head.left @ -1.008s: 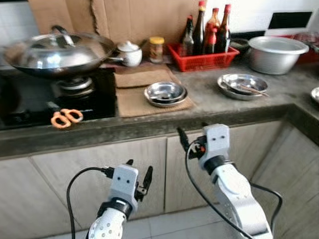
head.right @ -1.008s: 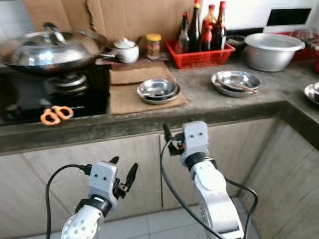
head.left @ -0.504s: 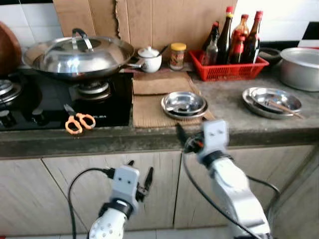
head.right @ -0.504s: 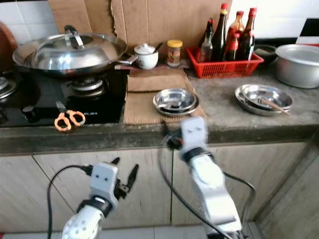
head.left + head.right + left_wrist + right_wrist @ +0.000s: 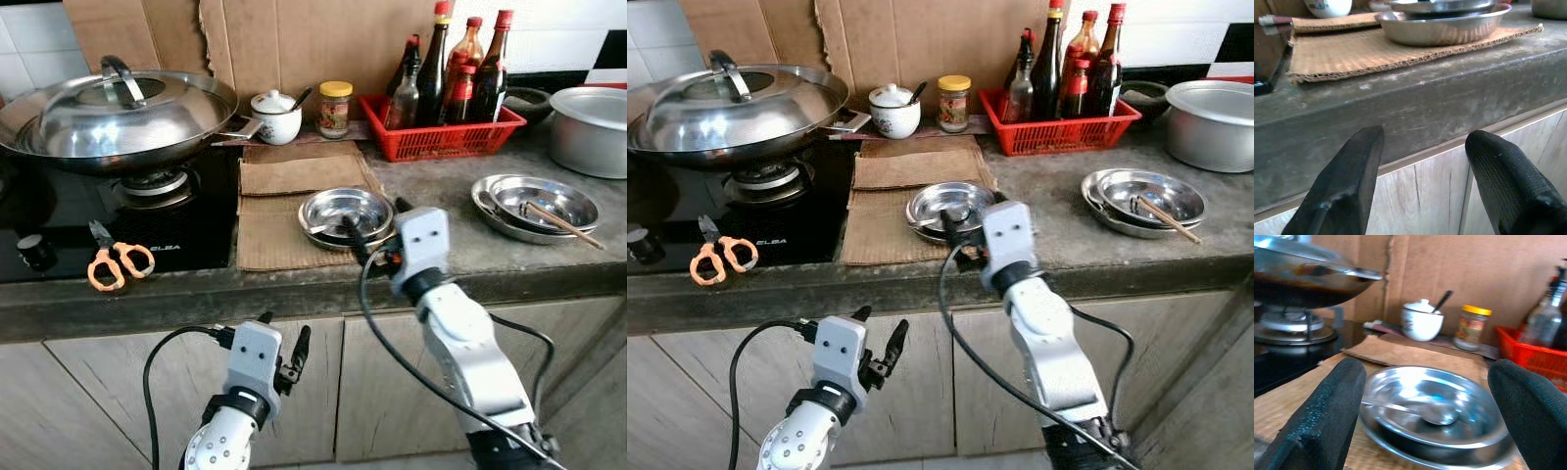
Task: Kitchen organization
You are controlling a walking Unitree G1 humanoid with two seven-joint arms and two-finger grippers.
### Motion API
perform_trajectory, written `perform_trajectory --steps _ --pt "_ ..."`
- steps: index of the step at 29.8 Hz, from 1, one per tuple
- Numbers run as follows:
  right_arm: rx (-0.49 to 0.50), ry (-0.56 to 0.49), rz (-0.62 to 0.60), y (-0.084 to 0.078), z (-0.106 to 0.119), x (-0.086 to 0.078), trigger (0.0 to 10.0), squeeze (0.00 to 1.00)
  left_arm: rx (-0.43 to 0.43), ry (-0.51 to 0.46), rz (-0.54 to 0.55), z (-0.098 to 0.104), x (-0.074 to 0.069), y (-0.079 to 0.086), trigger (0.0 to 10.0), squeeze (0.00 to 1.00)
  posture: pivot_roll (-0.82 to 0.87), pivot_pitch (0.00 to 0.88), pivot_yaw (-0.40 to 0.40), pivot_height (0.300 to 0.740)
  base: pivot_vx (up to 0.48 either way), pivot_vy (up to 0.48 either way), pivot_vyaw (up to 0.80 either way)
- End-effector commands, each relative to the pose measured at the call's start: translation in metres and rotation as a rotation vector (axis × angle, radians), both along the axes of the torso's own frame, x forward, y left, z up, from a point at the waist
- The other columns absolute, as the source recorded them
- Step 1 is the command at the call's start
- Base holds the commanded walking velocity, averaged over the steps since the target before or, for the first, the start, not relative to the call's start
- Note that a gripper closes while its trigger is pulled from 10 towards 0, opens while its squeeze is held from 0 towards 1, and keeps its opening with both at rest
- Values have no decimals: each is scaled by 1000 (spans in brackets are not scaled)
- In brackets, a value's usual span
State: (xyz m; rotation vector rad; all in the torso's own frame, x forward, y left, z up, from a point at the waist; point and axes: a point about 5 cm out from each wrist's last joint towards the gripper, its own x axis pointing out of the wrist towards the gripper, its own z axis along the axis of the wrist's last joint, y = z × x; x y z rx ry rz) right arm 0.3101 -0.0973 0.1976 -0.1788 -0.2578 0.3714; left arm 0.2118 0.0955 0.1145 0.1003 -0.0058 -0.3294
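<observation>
Your right gripper has come up from below the counter edge and now sits spread wide just before the steel bowl, not touching it. A spoon lies inside that bowl, which rests on cardboard. Your left gripper hangs parted by the cabinet front.

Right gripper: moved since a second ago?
Yes. The right gripper has risen from below the counter edge to the steel bowls on the cardboard, fingers open.
</observation>
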Motion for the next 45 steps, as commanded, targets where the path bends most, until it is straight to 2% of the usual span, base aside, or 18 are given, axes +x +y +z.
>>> perform_trajectory --steps 1,5,11,16,23,30,39,44,45 --pt "-35 9 -1 -1 1 5 10000 0 -20 -53 -27 10 -1 -4 10000 0 51 39 -20 740 0 0 0" --pt "-71 8 35 3 3 10 10000 0 -31 -58 -41 11 -1 -8 10000 0 49 43 -18 740 0 0 0" --pt "-113 6 113 17 11 12 10000 0 -32 -52 -30 10 -2 -6 10000 0 50 54 -28 740 0 0 0" --pt "-162 20 158 29 6 15 10000 0 -41 -60 -36 11 -3 -9 10000 0 53 59 -36 740 0 0 0" --pt "-252 24 155 34 0 21 10000 0 -46 -67 -35 13 -3 -10 10000 0 54 66 -42 740 0 0 0" --pt "-313 -1 102 35 4 32 10000 0 -46 -68 -33 13 -4 -11 10000 0 58 68 -48 740 0 0 0" --pt "-326 -22 108 39 6 36 10000 0 -46 -77 -28 14 -5 -11 10000 0 61 71 -55 740 0 0 0" --pt "-327 -24 103 41 7 38 10000 0 -54 -156 -71 24 -9 -17 10000 0 63 69 -59 740 0 0 0" --pt "-325 -25 102 41 7 39 7608 0 -65 -167 -71 26 -10 -18 10000 0 64 66 -61 740 0 0 0"
